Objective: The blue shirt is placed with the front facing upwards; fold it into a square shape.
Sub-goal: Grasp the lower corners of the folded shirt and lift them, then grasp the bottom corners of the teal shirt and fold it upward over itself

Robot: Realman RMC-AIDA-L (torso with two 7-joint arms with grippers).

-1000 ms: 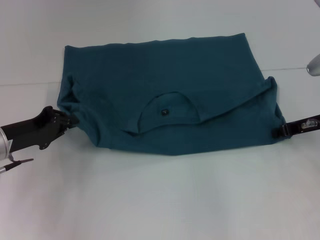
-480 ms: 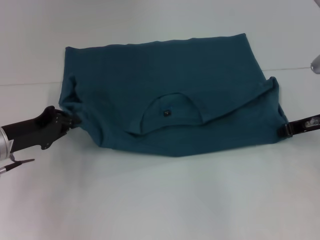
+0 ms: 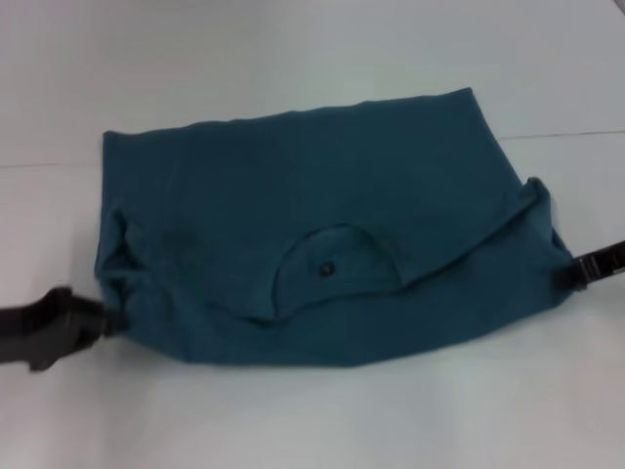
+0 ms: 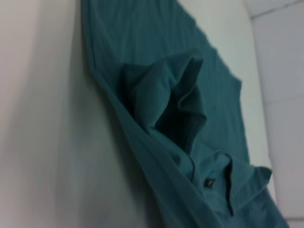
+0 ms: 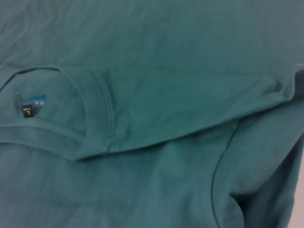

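Plain white table (image 3: pixel 312 420) with a seam line

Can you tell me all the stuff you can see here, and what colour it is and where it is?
blue shirt: one, dark teal-blue, lying partly folded across the middle of the table, plain side up.
collar: one, teal, round and ribbed, showing near the shirt's front edge, with part of the shirt folded over it.
tag: one, small and dark, inside the collar.
table: one, white, under everything.
left gripper: one, black, at the bunched left end of the shirt.
right gripper: one, black, at the right end of the shirt.
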